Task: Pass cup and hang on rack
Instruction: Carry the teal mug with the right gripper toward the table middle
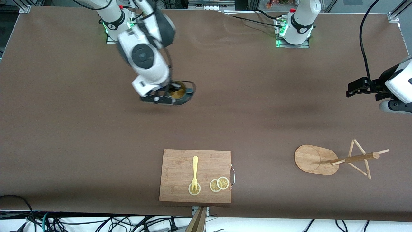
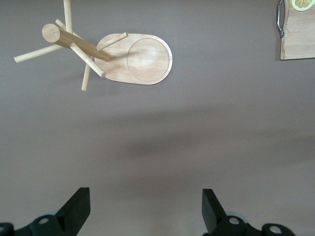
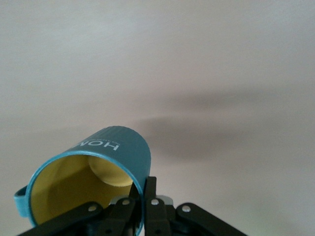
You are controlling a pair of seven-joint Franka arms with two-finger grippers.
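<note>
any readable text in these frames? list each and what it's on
"HO": white letters on the ribbed outer wall of the cup, upside down in the right wrist view; a further letter is cut off and a smaller line beside them is too small to read. The right gripper pinches the cup's rim.
No text shows on the rack or the cutting board.

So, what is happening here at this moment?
The right gripper is shut on the rim of the cup, over the table toward the right arm's end. The left gripper waits open near its own end. The rack stands nearer the front camera, with nothing on its pegs.
</note>
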